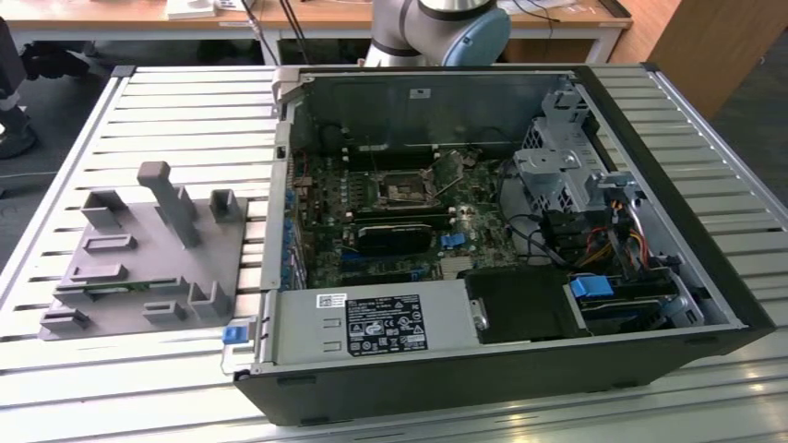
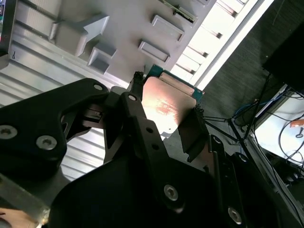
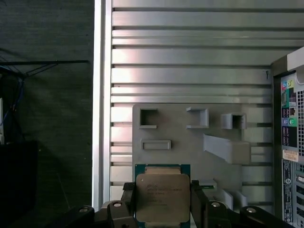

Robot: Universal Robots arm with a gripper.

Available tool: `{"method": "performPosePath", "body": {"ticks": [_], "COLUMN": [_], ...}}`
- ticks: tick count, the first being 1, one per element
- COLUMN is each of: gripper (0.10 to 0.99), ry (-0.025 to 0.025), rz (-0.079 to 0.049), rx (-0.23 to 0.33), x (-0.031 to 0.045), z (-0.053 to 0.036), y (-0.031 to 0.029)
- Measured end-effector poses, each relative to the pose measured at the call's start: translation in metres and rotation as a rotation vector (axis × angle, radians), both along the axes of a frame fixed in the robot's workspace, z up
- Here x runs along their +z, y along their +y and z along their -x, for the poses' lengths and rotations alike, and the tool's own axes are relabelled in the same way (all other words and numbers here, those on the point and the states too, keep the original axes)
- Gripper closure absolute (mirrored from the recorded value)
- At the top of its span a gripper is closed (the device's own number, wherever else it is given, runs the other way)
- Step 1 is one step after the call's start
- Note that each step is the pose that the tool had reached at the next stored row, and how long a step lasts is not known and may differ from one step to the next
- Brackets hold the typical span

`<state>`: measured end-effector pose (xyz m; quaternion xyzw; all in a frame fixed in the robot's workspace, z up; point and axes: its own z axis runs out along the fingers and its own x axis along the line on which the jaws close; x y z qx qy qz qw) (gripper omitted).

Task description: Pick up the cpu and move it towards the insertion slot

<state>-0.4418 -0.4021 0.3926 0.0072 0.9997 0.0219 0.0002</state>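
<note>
The claw (image 3: 163,209) is shut tight on the cpu (image 3: 163,197), with one black finger on each side. The cpu's shiny top shows in both wrist views (image 2: 164,107). It is held up over the gray tray (image 3: 180,142) on the ribbed table (image 3: 190,57). The slot (image 1: 400,189) sits inside the open computer (image 1: 493,369), well apart from the tray (image 1: 124,268).

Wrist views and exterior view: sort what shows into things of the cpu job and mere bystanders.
Job: cpu, clamped in the gripper; insertion slot inside the open computer case.
Bystanders: grey fixture plate; long black block; labelled power supply box.
</note>
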Motion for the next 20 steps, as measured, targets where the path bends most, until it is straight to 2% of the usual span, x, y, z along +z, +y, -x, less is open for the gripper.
{"method": "performPosePath", "body": {"ticks": [10,15,20], "gripper": [0.541,0.541,0.541], "ry": [-0.0001,-0.0001,-0.0002], "rz": [0.000,-0.004,-0.006], "rx": [0.000,0.000,0.000], "x": [0.0002,0.0002,0.0002], "z": [-0.0162,-0.0269,-0.0341], "y": [-0.0001,-0.0001,-0.0001]}}
